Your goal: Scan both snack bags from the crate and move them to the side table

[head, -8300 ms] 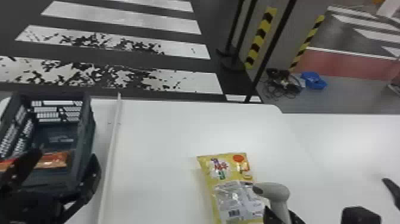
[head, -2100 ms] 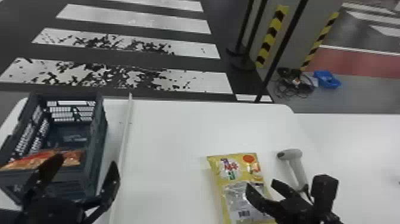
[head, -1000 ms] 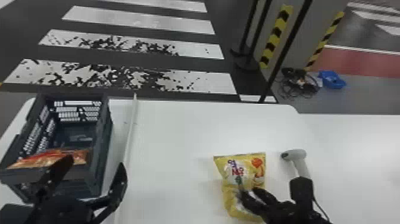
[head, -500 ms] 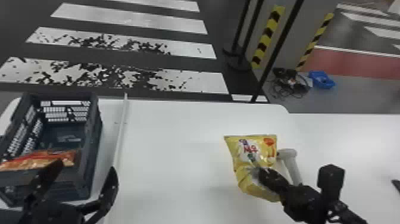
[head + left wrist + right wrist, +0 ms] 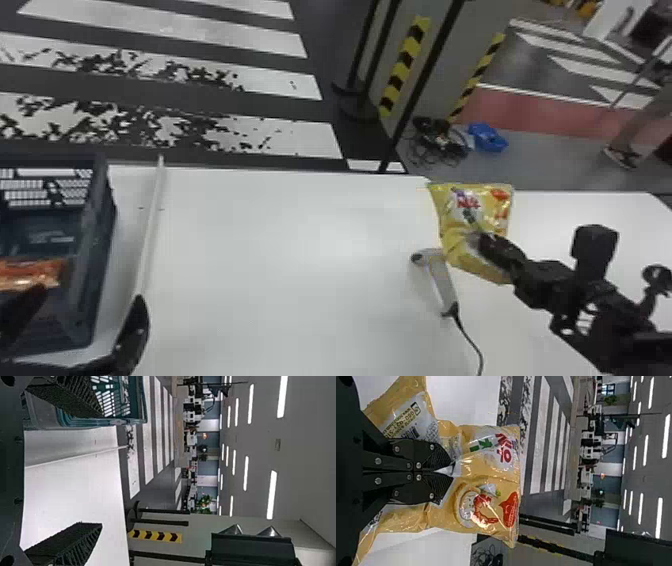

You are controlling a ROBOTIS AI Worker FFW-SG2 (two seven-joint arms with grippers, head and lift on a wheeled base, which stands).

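Standing off to the side here. The right gripper [image 5: 453,471] has its jaws closed on the yellow bag [image 5: 475,215], pinching it around the middle so the film creases and folds at the fingers. Looks like it's held up off the table [image 5: 300,280], just beyond the scanner [image 5: 440,280] and next to the side table [image 5: 590,205]. My guess is that's where it goes next.

It's a puffy snack bag, so I'd bet it's light, soft and a bit slick. Snacks inside probably crush easily, so a firm enough pinch, no harder. The middle grip seems ok, but both ends can flop, and a slow swing would help. I'd grab it by a gathered fold or the flat end seam and set it down gently, clear of the scanner and its cord [image 5: 472,340]. Can't tell if it's been scanned.

The orange bag [image 5: 35,275] lies in the crate [image 5: 95,270], so that one's left to do. The left gripper [image 5: 99,471] is by the crate's near side, jaws wide apart, nothing in them. I'd pinch that bag from above, minding the crate wall.
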